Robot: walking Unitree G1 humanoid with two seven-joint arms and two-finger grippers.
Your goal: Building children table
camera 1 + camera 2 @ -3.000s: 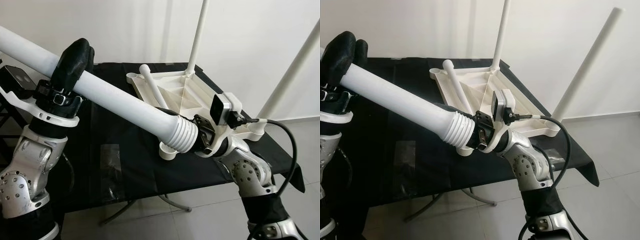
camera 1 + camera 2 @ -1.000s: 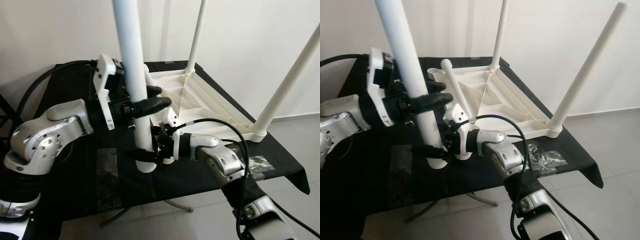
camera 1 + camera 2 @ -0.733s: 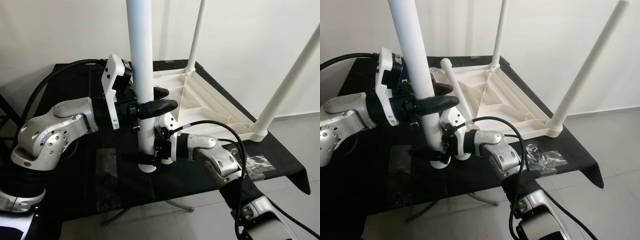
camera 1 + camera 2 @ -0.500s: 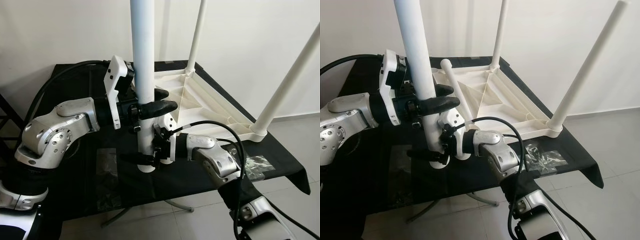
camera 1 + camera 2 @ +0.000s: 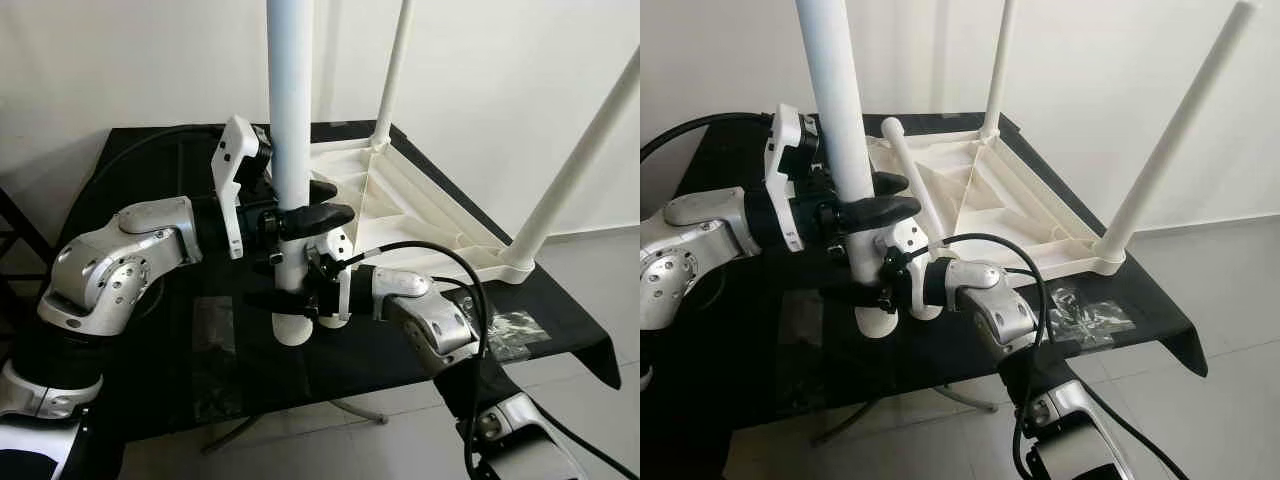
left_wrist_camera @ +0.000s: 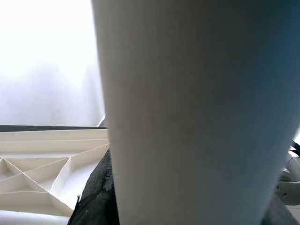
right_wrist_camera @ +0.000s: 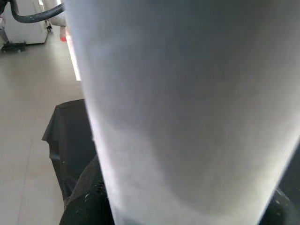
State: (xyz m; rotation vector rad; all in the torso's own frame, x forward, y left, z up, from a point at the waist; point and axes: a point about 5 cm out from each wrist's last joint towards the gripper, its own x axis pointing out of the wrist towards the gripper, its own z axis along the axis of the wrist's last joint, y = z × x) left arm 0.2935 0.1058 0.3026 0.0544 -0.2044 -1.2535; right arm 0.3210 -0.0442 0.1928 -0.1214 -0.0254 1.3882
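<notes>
A long white table leg [image 5: 289,120] stands upright over the black-draped table, its smooth, rounded lower end [image 5: 290,328] just left of the near corner socket [image 5: 335,318] of the upturned white tabletop [image 5: 410,215]. My left gripper [image 5: 322,202] is shut on the leg at mid height. Lower down, my right gripper [image 5: 268,298] is shut on the same leg. Both wrist views show the leg [image 6: 197,117] very close up [image 7: 187,103]. Two legs stand fitted, one at the far corner [image 5: 396,65] and one at the right corner [image 5: 580,165]. Another leg [image 5: 910,170] lies on the tabletop.
The black cloth table [image 5: 150,180] ends close in front, with tiled floor [image 5: 400,420] below. A crumpled clear plastic bag [image 5: 508,330] lies at the near right corner. A flat clear patch [image 5: 212,325] lies on the cloth to the left. A white wall is behind.
The leg swung from lying slantwise across both grippers to upright, then shifted slightly right toward the corner socket. Both grippers stayed shut on it.
</notes>
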